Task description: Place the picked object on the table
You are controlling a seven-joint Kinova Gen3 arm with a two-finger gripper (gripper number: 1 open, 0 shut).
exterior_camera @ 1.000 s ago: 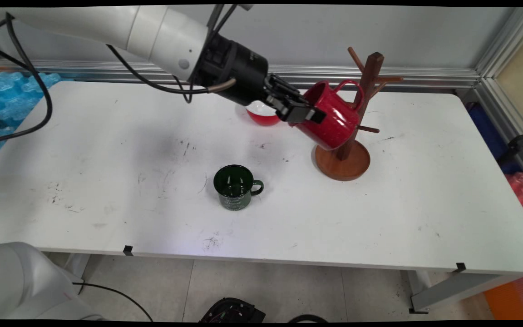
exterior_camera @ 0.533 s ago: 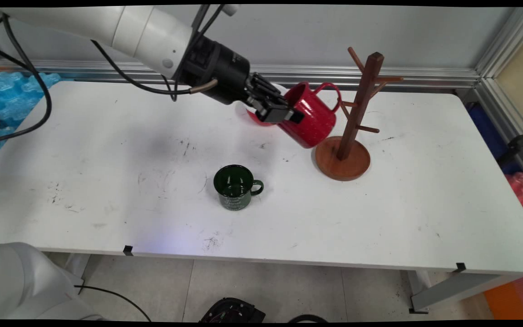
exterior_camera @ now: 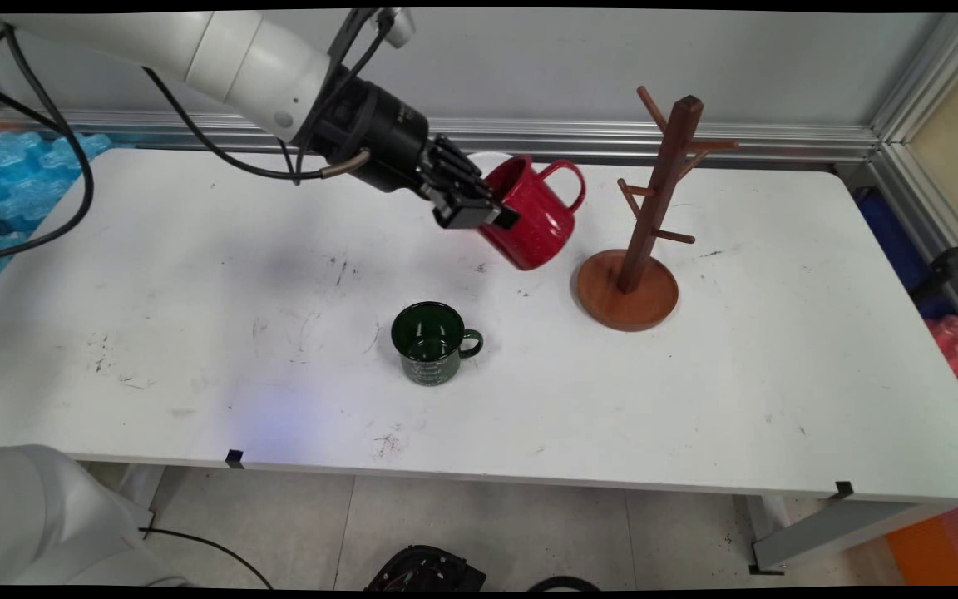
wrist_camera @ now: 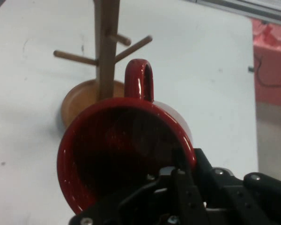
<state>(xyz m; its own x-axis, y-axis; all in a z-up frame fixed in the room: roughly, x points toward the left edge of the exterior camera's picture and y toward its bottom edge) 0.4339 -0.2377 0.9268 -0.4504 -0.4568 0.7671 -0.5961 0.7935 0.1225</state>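
White table [exterior_camera: 695, 399] carries a wooden mug tree [exterior_camera: 641, 225] toward its far right corner, pegs bare. Just left of the tree, off the surface, the gripper [exterior_camera: 479, 212] is clamped on the rim of a tilted red mug [exterior_camera: 533, 216], handle toward the tree. A green mug [exterior_camera: 432, 343] stands upright mid-table, nearer the front edge.

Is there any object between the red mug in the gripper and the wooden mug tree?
Nothing visible does. The gripper holds the red mug tilted in the air, handle toward the wooden mug tree. Only bare table lies between them; the green mug stands nearer the camera.
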